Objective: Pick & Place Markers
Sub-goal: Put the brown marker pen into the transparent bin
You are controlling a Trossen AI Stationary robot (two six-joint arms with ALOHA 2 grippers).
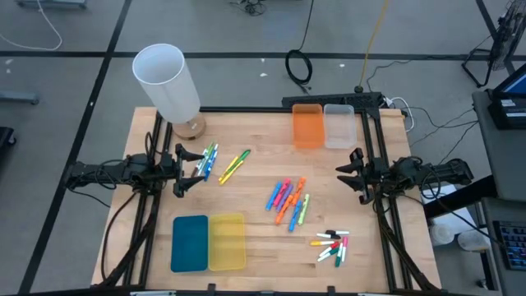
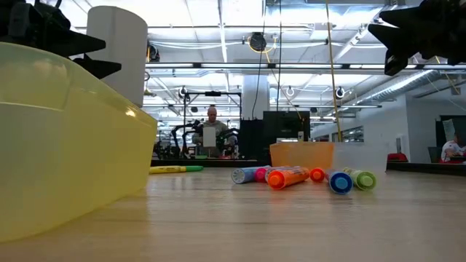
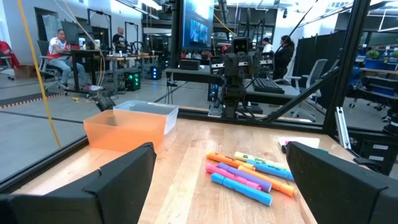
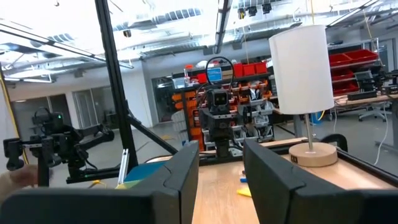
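Markers (image 1: 288, 200) are lying loose mid-table; more by the left gripper (image 1: 191, 169), which is hanging spread wide, empty. Right gripper (image 1: 352, 174) is hovering partly parted, seemingly holding nothing, near the orange bin (image 1: 307, 125).

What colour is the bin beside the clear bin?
Orange bin, touching the clear bin; the high view shows it best.

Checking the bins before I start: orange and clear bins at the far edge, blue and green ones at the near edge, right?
Not quite. The bin beside the blue bin is yellow, not green, as the high view shows. The orange and clear bins are as you said.
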